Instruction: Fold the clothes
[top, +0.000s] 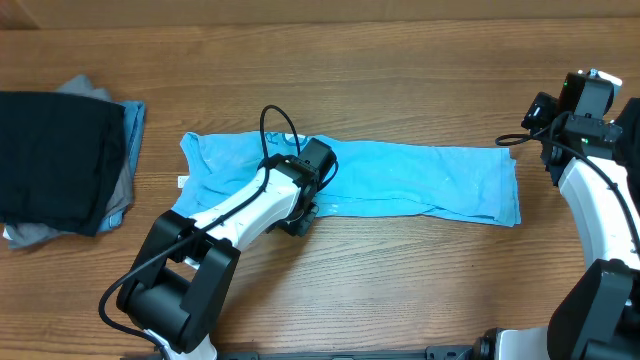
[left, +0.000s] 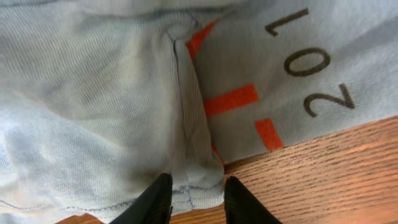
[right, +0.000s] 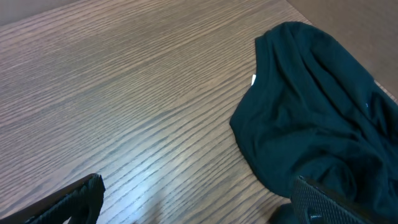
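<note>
A robotics lab bench is indicated: a cabled left arm (top: 235, 215) and right arm (top: 600, 200) are mounted at a wood-grain table (top: 400, 290), on which T-shirts (top: 420, 178) are spread.

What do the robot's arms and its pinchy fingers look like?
The left arm and the right arm are both made of smooth white tube-shaped links joined by chunky black joints. A thin black cable loops off the left one. The left gripper and the right gripper each have two flat black fingers.
</note>
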